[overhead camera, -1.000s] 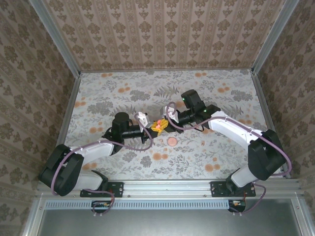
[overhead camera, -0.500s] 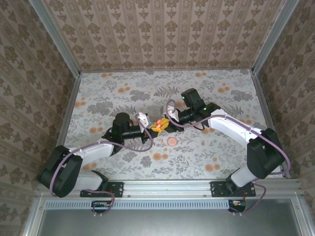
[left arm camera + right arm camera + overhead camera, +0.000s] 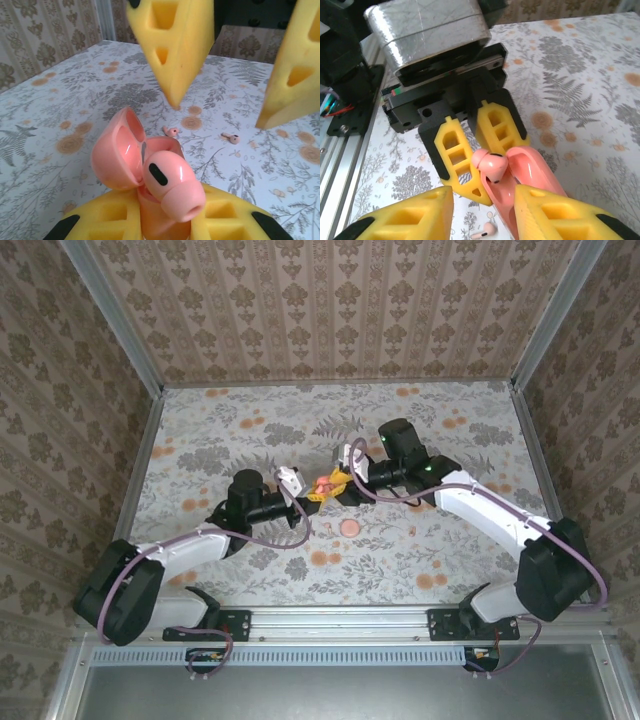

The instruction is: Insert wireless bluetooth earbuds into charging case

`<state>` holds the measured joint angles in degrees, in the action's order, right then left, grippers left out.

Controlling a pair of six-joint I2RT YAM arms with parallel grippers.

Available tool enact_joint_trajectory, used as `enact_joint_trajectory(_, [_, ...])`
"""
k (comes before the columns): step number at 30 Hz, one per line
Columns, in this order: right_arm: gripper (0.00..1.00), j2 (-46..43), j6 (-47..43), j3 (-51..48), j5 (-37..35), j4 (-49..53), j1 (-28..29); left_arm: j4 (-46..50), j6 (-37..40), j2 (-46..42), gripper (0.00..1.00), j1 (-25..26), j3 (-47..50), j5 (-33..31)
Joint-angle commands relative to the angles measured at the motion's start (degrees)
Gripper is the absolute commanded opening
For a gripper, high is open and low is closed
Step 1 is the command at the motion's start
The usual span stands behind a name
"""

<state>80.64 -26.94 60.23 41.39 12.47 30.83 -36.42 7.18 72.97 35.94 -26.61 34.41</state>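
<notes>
The coral-pink charging case (image 3: 117, 155) stands with its lid open, and my left gripper (image 3: 165, 222) is shut on its lower half. One earbud (image 3: 170, 185) sits in the case mouth, its rounded head sticking up and tilted. In the right wrist view that earbud (image 3: 491, 167) rests against the open case (image 3: 535, 175) between the left gripper's fingers (image 3: 457, 160). My right gripper (image 3: 485, 205) hovers just beyond the case, open, with nothing between its yellow pads. Another earbud (image 3: 230, 138) lies loose on the table, with a smaller pink piece (image 3: 171, 131) near it.
From above, both grippers meet mid-table, the left gripper (image 3: 310, 494) and the right gripper (image 3: 342, 480) on either side of the case (image 3: 324, 483). A flat pink disc (image 3: 350, 527) lies just in front of them. Patterned walls enclose the floral table (image 3: 250, 430).
My right gripper has opened and risen a little, leaving the earbud in the case. The left arm still holds the case in the same spot.
</notes>
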Motion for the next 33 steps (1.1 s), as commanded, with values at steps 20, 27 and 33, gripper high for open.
enact_joint_trajectory(20, [0.43,-2.5,74.4,4.88,-26.38,7.83,8.14,-1.72,2.34,-1.25,0.19,1.23,1.21,-6.55])
enact_joint_trajectory(27, [0.43,1.33,75.29,7.52,-25.27,8.43,9.55,-1.52,2.38,-1.43,0.19,1.32,1.3,-6.82])
enact_joint_trajectory(33, [0.43,3.68,75.0,8.92,-23.75,8.51,9.95,-1.47,2.39,-1.25,0.19,1.3,1.21,-7.08])
